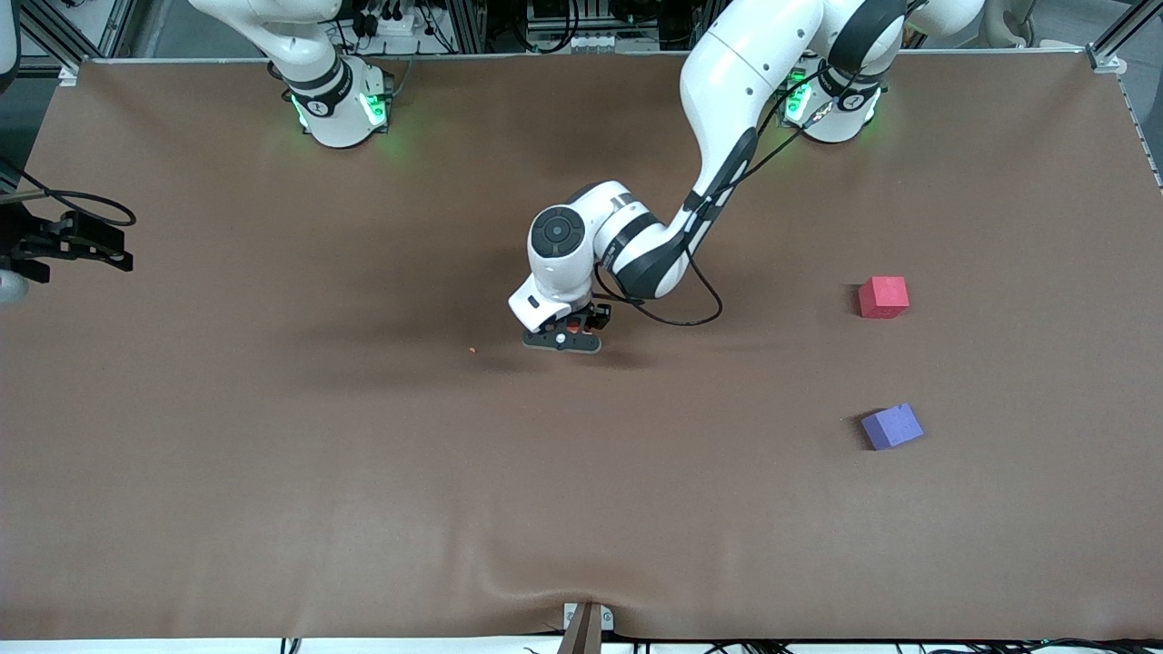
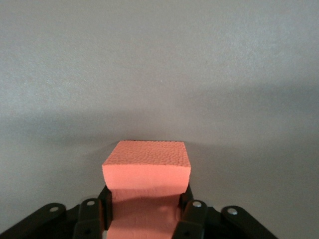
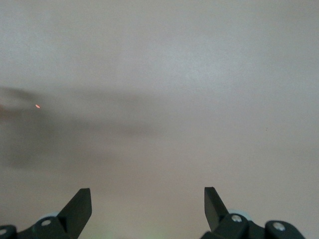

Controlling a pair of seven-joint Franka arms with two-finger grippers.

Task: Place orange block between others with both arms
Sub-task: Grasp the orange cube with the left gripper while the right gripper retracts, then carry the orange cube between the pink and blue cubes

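The purple-blue cube [image 1: 891, 426] sits nearest the front camera, toward the left arm's end of the table, and the pinkish-red cube [image 1: 883, 296] lies a little farther from that camera; the two are apart, with a gap between them.

Mid-table, the left gripper [image 1: 565, 333] is raised above the surface with its fingers [image 2: 191, 211] pressed into the sides of the orange block [image 2: 146, 167], which bulges out past them, so the foam is plainly squeezed. That is my worry: soft foam pinched this hard could twist or spring out when carried, and the hold sits near one end of the cube, so it may tilt in the jaws. The gap between the two others looks only modestly wider than the block, so I reckon a skewed carry could nudge either cube aside.

A tiny orange crumb [image 1: 472, 349] lies just beside the gripper.

The brown table cover [image 1: 273, 454] is matte and wrinkles near its front edge.

The right gripper [image 3: 148, 204] waits, fingers wide and holding nothing, over bare cloth.

Along the top stand both green-lit bases and cabling.
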